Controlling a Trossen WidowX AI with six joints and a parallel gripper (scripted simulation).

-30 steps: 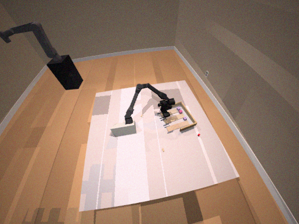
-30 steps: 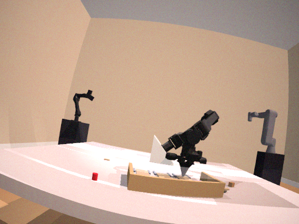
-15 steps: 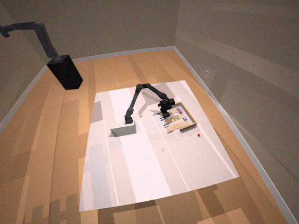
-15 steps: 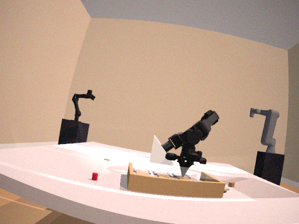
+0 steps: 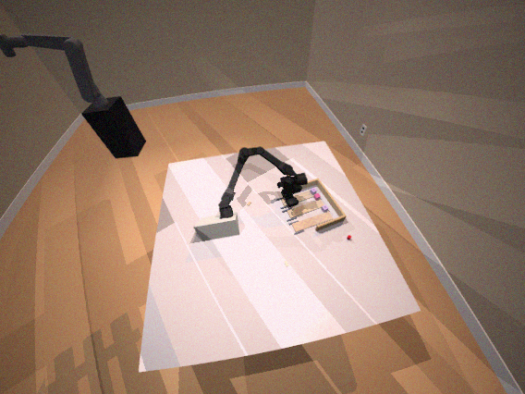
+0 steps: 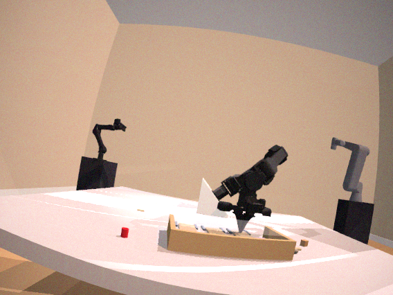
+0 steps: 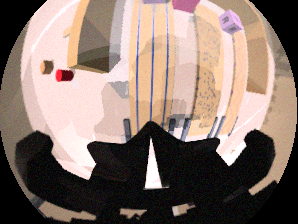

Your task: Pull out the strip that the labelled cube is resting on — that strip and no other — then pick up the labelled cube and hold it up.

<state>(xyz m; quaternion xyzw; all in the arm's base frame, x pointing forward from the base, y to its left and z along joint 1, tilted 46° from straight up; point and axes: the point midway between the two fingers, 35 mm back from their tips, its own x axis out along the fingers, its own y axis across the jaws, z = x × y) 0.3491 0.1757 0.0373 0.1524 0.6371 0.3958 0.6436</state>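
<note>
Three strips, three cubes and two red cylinders [image 5: 348, 238] [image 6: 124, 232] [image 7: 65, 75] share a pale bench [image 5: 277, 301] [image 6: 86, 242] [image 7: 50, 107], with the open-sided wooden tray [image 5: 341, 216] [image 6: 232, 246] [image 7: 79, 37] near the right edge in the top view. Above the tray, the black hand [image 5: 292, 203] [image 6: 241, 231] [image 7: 150, 124] is closed and empty, pointing down. Two cubes are lilac, one pink [image 5: 317, 196] [image 7: 185, 4]. The wrist view alone reveals lettering on one lilac cube [image 5: 313, 190] [image 7: 230, 21], at the tray-wall end of the rightmost strip [image 7: 238, 70], as well as blue lines along the left strip [image 7: 145, 75] and speckles on the middle one [image 7: 207, 65]. It crops the other lilac cube [image 5: 324, 208] [image 7: 155, 1]; whether that bears a label cannot be told. The exterior view catches two pedestal-mounted arms beyond the bench's far edge; the top view, just one.
</note>
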